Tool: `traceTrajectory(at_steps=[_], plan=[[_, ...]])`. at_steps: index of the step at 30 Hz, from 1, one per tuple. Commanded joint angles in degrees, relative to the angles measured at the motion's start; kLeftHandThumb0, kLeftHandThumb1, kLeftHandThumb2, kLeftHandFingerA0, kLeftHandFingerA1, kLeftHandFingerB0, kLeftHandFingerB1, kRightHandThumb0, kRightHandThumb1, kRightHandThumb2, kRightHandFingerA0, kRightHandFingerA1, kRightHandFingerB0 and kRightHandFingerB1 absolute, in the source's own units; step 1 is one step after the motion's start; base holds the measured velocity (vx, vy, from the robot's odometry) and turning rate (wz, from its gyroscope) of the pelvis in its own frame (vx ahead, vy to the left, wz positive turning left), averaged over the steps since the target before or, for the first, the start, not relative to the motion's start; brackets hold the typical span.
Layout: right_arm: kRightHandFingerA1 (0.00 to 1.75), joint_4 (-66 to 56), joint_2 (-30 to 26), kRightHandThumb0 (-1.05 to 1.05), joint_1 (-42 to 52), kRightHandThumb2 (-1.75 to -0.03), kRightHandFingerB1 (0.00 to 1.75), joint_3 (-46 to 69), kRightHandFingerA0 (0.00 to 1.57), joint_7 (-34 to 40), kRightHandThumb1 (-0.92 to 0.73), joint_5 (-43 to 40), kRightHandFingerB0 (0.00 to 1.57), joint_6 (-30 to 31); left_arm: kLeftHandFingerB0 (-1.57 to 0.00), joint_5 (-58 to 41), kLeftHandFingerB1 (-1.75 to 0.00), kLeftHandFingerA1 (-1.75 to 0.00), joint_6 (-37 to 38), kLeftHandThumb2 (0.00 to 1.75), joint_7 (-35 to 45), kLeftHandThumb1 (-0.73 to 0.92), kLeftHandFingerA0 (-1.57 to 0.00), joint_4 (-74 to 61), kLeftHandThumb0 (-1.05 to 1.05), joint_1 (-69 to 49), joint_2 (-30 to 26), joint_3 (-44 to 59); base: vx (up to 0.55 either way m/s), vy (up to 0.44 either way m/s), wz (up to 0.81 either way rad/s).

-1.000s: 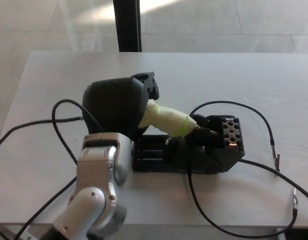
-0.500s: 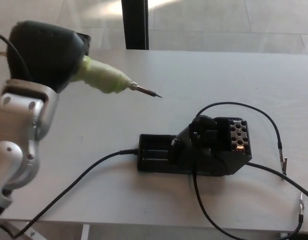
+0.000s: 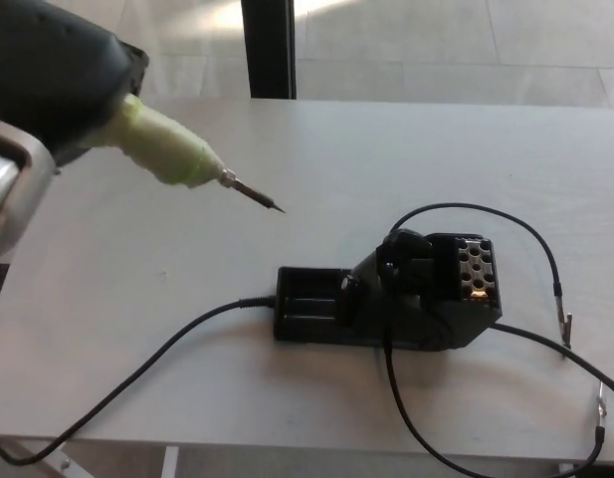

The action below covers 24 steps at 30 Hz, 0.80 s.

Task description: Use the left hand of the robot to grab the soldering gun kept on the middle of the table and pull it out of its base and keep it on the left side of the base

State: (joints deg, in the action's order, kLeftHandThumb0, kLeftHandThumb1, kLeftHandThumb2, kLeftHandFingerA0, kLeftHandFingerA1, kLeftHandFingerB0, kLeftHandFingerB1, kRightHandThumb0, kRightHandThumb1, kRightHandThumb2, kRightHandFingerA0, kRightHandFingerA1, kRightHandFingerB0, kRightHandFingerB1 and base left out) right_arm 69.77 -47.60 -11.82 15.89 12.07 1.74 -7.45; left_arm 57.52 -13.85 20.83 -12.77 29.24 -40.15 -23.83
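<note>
My left hand (image 3: 53, 85) raised at upper left, black fingers closed round the gun (image 3: 172, 154), its tip slanting down to the right, silver wrist at the left edge, my right hand out of sight

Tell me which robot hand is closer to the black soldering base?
Left. The left hand hangs up and left of the black soldering base, holding the pale green soldering gun. The right hand isn't in view.

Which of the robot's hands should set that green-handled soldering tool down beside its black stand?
Left. The left hand already holds the soldering gun, raised left of the base. No right hand shows.
</note>
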Motion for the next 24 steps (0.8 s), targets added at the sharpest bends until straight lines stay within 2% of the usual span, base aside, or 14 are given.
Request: traceTrajectory(at_steps=[1,4,5,7,10,11,12,14,16,19,20,21,22,24], plan=[[1.29,0.66,-2.2,-1.05,0.45,-1.31,1.08,-1.29,1.57,0.73,-0.73,1.86,1.57,-1.5,-0.64,-0.54,-0.71,-1.37,-11.22,0.73,12.33,0.78,-0.8,2.98,-0.24,-5.61,12.44,-4.43,0.0,0.0,0.0],[1.34,0.69,-1.99,-1.05,0.66,-1.38,1.06,-1.25,1.57,0.41,-0.63,1.62,1.57,-1.55,-0.69,-0.52,-0.78,-1.35,-11.64,0.76,11.17,0.76,-0.84,4.99,-0.23,-6.73,15.5,-4.22,0.0,0.0,0.0],[1.39,0.93,-1.93,-1.05,0.51,-1.46,1.01,-0.87,1.57,-0.04,-0.6,1.11,1.57,-1.37,-0.67,-2.15,-0.9,-1.37,-15.33,0.78,10.76,0.76,-0.81,8.32,-0.26,-8.56,20.6,-4.56,0.0,0.0,0.0],[1.41,1.29,-1.91,-1.05,0.11,-1.44,0.99,-0.79,1.57,-1.83,-0.6,0.72,1.57,-0.93,-0.62,-3.71,-0.97,-1.64,-17.18,0.88,5.19,0.68,-0.81,12.56,-0.26,-11.04,26.15,-3.37,0.0,0.0,0.0],[1.44,1.42,-1.6,-1.05,0.0,-1.45,1.0,-0.45,1.57,-2.56,-0.58,0.22,1.57,-0.87,-0.62,-3.83,-0.98,-1.65,-18.02,0.91,3.76,0.67,-0.84,15.19,-0.26,-12.27,29.32,-1.79,0.0,0.0,0.02],[1.42,1.53,-1.32,-1.05,-0.03,-1.47,1.02,-0.19,1.57,-2.69,-0.58,-0.08,1.57,-1.05,-0.66,-4.73,-1.18,-1.67,-18.22,0.97,2.09,0.59,-0.84,17.15,-0.22,-12.44,31.06,-0.54,0.0,0.0,0.09],[1.42,1.63,-1.15,-1.05,-0.19,-1.47,1.02,0.51,1.57,-3.2,-0.58,-0.87,1.57,-1.01,-0.66,-5.39,-1.18,-1.67,-18.55,0.97,0.78,0.59,-0.84,18.45,-0.22,-12.52,32.39,0.53,0.0,0.0,0.08],[1.43,1.63,-1.2,-1.05,-0.16,-1.48,1.0,0.27,1.57,-2.92,-0.58,-0.52,1.57,-1.2,-0.69,-5.44,-1.1,-1.58,-17.71,0.98,-0.03,0.6,-0.8,18.97,-0.23,-12.74,33.25,1.68,0.0,0.0,0.03],[1.52,1.15,-1.27,-1.05,-0.45,-1.49,1.03,1.21,1.57,-4.57,-0.56,-1.67,1.57,-0.07,-0.53,-6.24,-0.9,-1.33,-13.01,0.87,-2.77,0.68,-0.62,20.73,-0.26,-13.18,32.13,2.79,0.0,0.0,0.0],[1.58,1.21,-0.67,-1.05,-0.57,-1.5,1.06,3.13,1.57,-6.23,-0.55,-3.15,1.57,-1.18,-0.43,-5.59,-0.86,-1.42,-15.19,0.7,-2.27,0.78,-0.71,21.84,-0.47,-12.7,32.6,3.89,0.0,0.0,0.0],[1.55,1.28,-0.53,-1.05,-0.48,-1.49,1.03,3.5,1.57,-6.52,-0.54,-3.25,1.57,-1.27,-0.23,-4.91,-0.58,-1.22,-14.6,0.64,-1.24,0.79,-0.71,21.54,-0.55,-12.69,31.51,3.34,0.0,0.0,0.0],[1.56,1.44,-0.46,-1.05,-0.49,-1.49,1.03,3.6,1.57,-6.92,-0.53,-3.17,1.57,-1.26,-0.2,-3.62,-0.57,-1.06,-13.72,0.63,1.36,0.79,-0.39,20.56,-0.6,-12.68,29.1,1.98,0.0,0.0,0.0],[1.56,1.61,-0.48,-1.05,-0.5,-1.48,1.0,3.55,1.57,-7.26,-0.52,-2.96,1.57,-1.29,-0.22,-3.21,-0.52,-0.83,-13.52,0.61,2.76,0.76,-0.26,20.2,-0.6,-12.58,27.92,1.32,0.0,0.0,0.0],[1.55,2.1,-0.56,-1.05,-0.6,-1.48,0.98,3.39,1.57,-8.13,-0.52,-2.66,1.55,-1.36,-0.24,-3.26,-0.47,-0.79,-12.95,0.6,1.95,0.73,-0.22,19.98,-0.62,-12.86,26.57,0.79,0.0,0.0,0.0]])
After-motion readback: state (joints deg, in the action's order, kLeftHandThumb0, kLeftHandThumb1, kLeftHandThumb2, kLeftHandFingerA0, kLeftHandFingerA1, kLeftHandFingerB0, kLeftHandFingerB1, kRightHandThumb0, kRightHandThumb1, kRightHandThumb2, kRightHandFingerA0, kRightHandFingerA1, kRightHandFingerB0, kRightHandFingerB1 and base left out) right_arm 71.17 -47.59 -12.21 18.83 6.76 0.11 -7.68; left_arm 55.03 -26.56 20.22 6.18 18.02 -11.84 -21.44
